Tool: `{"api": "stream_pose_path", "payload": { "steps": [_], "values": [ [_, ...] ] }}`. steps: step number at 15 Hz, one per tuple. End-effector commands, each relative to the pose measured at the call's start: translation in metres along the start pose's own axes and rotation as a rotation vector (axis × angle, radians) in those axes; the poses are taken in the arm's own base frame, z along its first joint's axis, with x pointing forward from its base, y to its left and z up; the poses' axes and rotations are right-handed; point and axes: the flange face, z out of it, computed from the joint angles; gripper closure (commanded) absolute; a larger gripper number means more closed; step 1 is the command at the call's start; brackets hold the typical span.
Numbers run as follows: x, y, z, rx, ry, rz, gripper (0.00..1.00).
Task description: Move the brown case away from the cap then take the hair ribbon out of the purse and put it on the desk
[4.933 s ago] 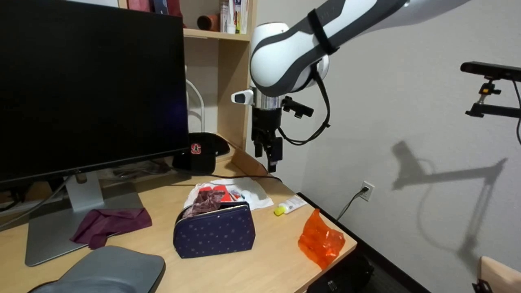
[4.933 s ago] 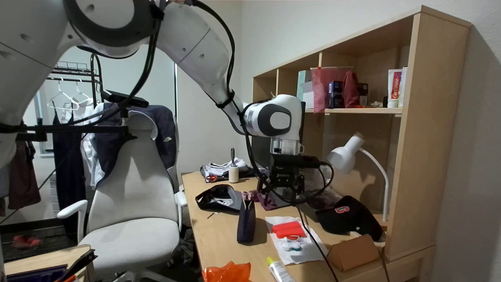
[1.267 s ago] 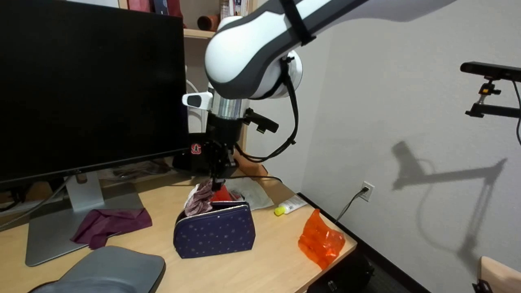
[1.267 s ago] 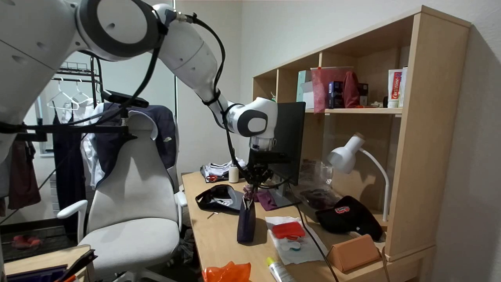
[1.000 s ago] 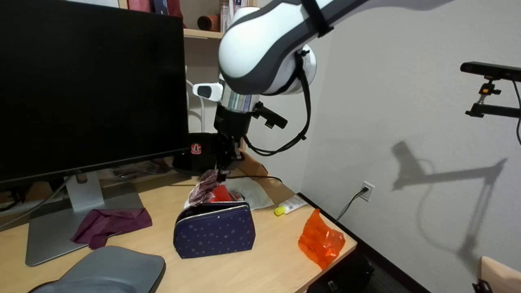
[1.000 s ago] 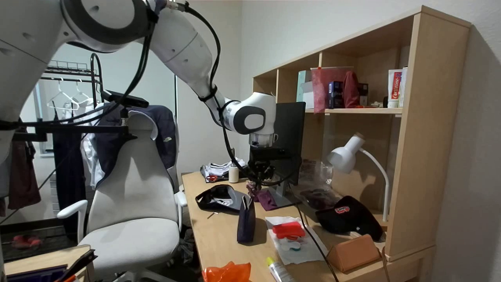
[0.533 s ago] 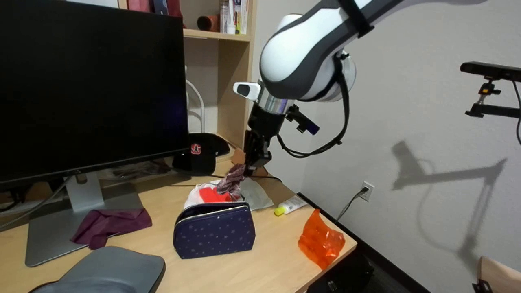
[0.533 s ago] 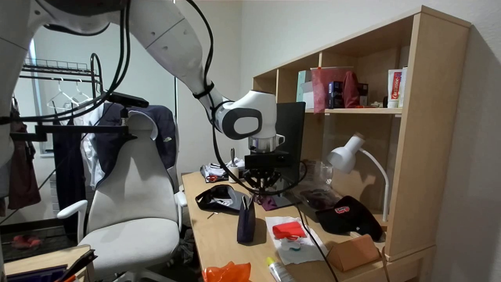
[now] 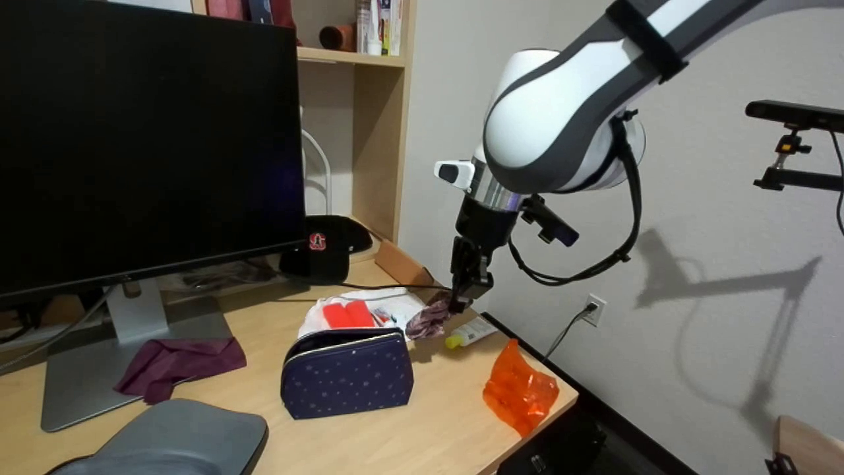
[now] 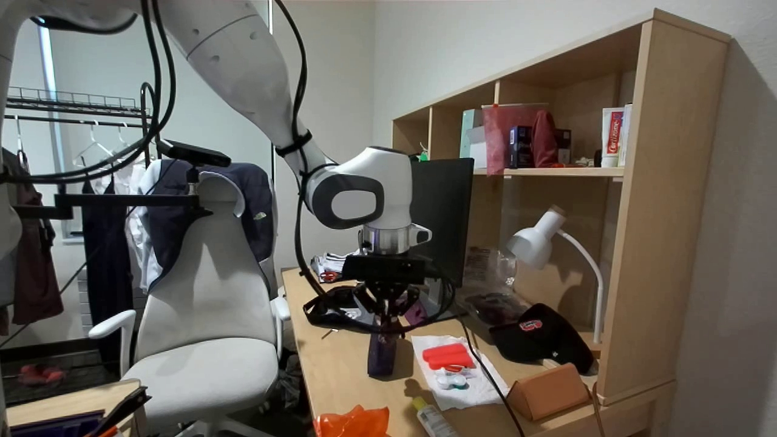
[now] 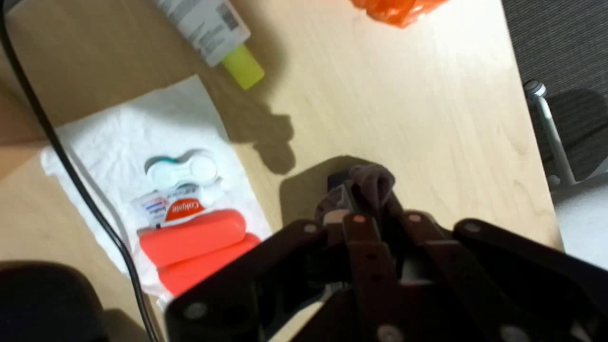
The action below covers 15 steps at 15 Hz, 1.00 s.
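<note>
Pinched at the tip of my gripper (image 9: 459, 305) is the mauve, crumpled hair ribbon (image 9: 426, 322), hanging over the desk (image 9: 422, 435) just past the purse's right end. In the wrist view the hair ribbon (image 11: 376, 186) bulges out beyond the nearly closed fingertips. The navy star-patterned purse (image 9: 348, 379) stands upright, its mouth unzipped; the arm partly covers it in an exterior view. At the back of the desk lies the black cap (image 10: 543, 340) with a red emblem. The brown case (image 10: 549, 391) sits close in front of it.
White paper (image 11: 142, 118) carries two red cases (image 11: 204, 237) and a contact-lens case. A yellow-ended tube (image 9: 471, 332) and an orange bag (image 9: 521, 389) lie near the desk's edge. Left are the monitor (image 9: 145, 152), a maroon cloth (image 9: 181, 366) and a grey cap (image 9: 178, 432).
The gripper came down onto the hair ribbon in the purse, shut on it and lifted it out. It has since carried the ribbon sideways past the purse and lowered it slightly.
</note>
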Motion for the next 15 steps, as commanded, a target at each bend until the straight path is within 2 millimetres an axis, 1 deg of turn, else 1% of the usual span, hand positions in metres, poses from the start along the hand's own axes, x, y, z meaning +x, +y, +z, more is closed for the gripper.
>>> {"api": "stream_pose_path", "payload": {
  "steps": [1, 3, 5, 9, 11, 15],
  "values": [
    [-0.022, -0.010, 0.013, 0.035, -0.090, 0.103, 0.91],
    [-0.023, -0.008, 0.025, 0.071, -0.133, 0.120, 0.91],
    [-0.016, -0.006, 0.043, 0.111, -0.204, 0.132, 0.91],
    [0.004, 0.001, 0.073, 0.158, -0.332, 0.166, 0.91],
    [0.016, 0.005, 0.085, 0.165, -0.395, 0.183, 0.91],
    [0.034, 0.013, 0.099, 0.168, -0.486, 0.215, 0.91]
  ]
}}
